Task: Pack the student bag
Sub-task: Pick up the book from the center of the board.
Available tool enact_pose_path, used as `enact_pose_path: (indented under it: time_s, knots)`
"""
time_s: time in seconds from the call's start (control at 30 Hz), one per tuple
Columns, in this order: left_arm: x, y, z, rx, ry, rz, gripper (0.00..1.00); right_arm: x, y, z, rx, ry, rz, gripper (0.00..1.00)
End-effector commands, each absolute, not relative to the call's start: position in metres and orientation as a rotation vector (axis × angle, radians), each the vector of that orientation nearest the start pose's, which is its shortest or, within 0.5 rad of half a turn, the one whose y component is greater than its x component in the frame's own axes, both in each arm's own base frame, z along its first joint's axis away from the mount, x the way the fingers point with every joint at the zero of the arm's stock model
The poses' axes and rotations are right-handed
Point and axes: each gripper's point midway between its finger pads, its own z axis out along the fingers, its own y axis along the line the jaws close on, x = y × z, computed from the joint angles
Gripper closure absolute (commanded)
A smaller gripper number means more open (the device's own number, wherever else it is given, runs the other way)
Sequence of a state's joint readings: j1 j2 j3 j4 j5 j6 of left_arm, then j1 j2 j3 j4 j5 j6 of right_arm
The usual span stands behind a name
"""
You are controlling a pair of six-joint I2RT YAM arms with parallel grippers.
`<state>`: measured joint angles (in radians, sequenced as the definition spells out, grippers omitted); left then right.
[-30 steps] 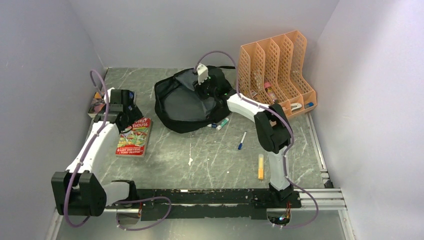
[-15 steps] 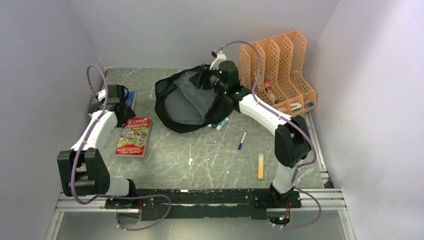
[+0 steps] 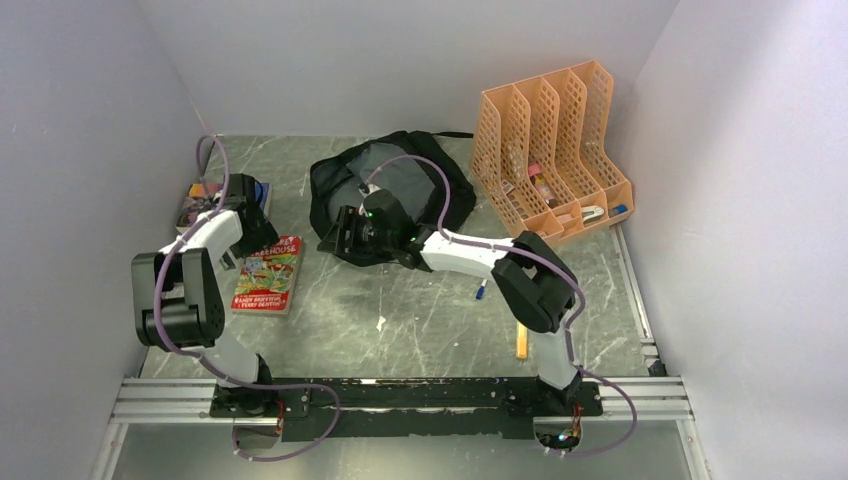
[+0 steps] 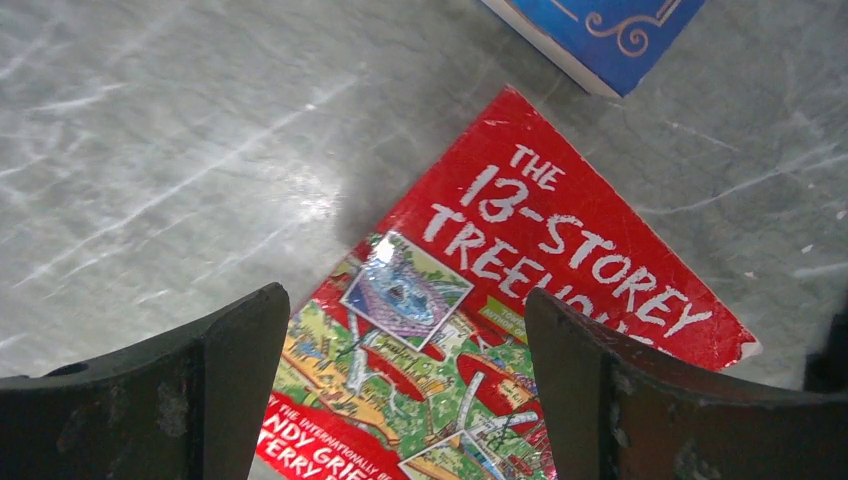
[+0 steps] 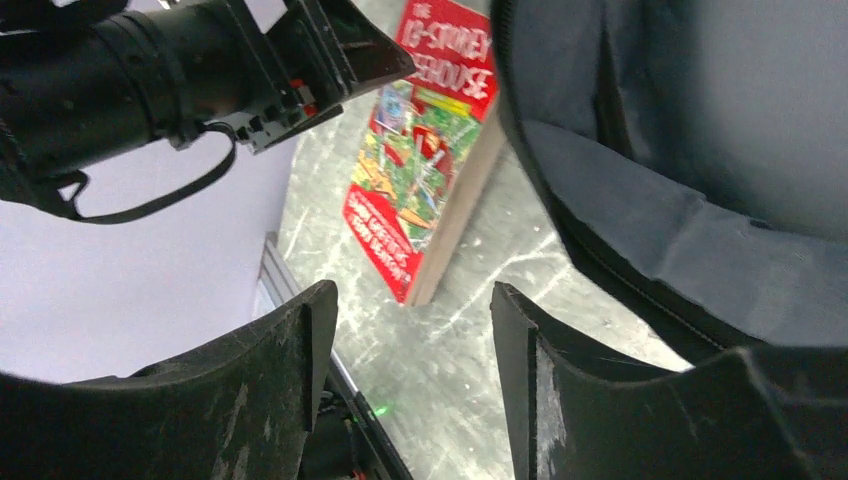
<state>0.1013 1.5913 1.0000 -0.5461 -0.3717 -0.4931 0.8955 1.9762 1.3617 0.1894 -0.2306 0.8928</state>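
Observation:
The student bag (image 3: 395, 185), a floppy black backpack with its mouth open to a grey lining, lies at the back centre. My right gripper (image 3: 336, 235) hangs at the bag's front-left edge, open, with only table between its jaws (image 5: 412, 330); the bag's rim (image 5: 690, 200) fills the right of that view. A red paperback (image 3: 268, 275) lies left of the bag, seen also in the right wrist view (image 5: 425, 150). My left gripper (image 3: 262, 240) hovers over the paperback's top end, open wide and holding nothing (image 4: 403, 310); the red cover (image 4: 560, 250) shows between its fingers.
An orange mesh file organiser (image 3: 555, 150) stands at the back right with small items in it. An orange marker (image 3: 521, 343) and a blue pen (image 3: 482, 290) lie by the right arm. A blue book (image 4: 600, 30) and a small box (image 3: 198, 197) sit far left.
The right arm swung from the bag's back right, over it, down to its front-left edge, and its jaws widened. The left arm folded its elbow back; its gripper stays over the paperback.

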Motion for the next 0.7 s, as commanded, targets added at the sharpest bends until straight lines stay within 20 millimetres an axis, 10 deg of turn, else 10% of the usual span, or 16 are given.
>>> enact_pose_path:
  time_s: [0.0,0.67]
  knots:
    - [0.334,0.065,0.034,-0.825,2.534,0.239,0.09,0.296,0.484,0.114,-0.096,2.329,1.272,0.38]
    - [0.281,0.003,0.014,-0.849,2.639,-0.160,0.17,0.259,0.495,0.050,-0.187,2.483,1.150,0.32]
